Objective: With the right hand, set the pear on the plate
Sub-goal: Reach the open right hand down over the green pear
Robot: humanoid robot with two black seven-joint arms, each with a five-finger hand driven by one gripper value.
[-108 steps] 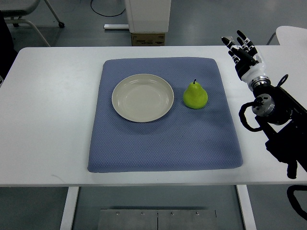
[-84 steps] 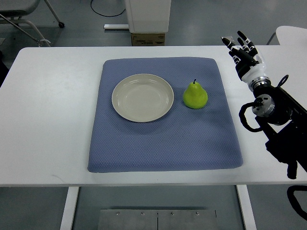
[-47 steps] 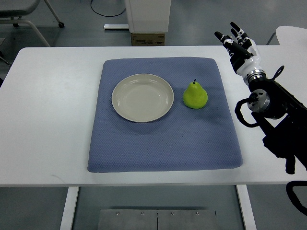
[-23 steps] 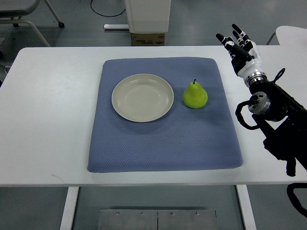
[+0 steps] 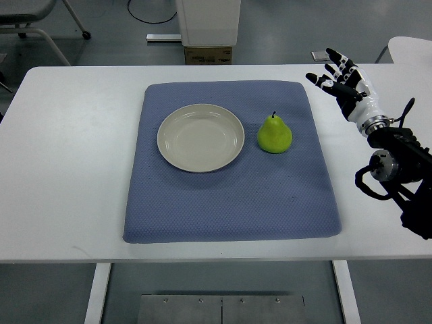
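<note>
A green pear (image 5: 275,134) stands upright on the blue mat (image 5: 229,196), just right of an empty cream plate (image 5: 200,137). My right hand (image 5: 339,79) hovers over the white table at the far right, beyond the mat's right edge and well apart from the pear. Its fingers are spread and hold nothing. The right arm (image 5: 398,169) comes in from the right edge. The left arm is out of view.
The white table (image 5: 74,155) carries the mat. A white cabinet base and a cardboard box (image 5: 208,54) stand behind the table's far edge. Another white tabletop (image 5: 412,48) shows at the top right.
My right hand has stayed open near the table's far right; the arm has swung right and the hand has shifted slightly right and turned. Pear and plate have not moved.
</note>
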